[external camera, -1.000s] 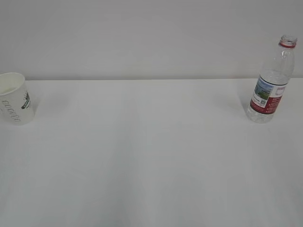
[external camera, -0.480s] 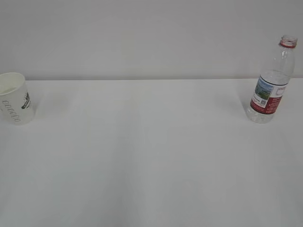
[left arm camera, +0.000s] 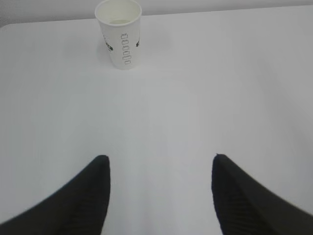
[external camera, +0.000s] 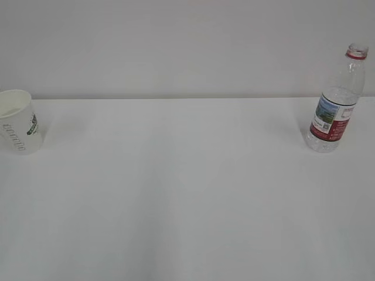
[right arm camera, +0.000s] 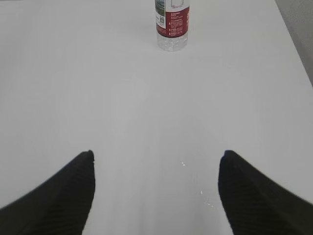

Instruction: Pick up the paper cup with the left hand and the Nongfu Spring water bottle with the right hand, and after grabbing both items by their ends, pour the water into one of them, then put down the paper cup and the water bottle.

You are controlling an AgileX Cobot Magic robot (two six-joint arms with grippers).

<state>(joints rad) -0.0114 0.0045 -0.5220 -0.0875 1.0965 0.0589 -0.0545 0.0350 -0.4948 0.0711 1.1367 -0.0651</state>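
We see a plain white surface filling most of the view, smooth and evenly lit, with only soft, faint shadows. Behind it runs a bare pale grey wall, meeting the surface's far edge in a straight line.

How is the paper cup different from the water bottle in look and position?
The paper cup is short, white and opaque; the water bottle is tall, clear plastic with a red-and-white label. The cup stands at the table's far left, the bottle at its far right. Both stand upright, open-topped, and neither is held.
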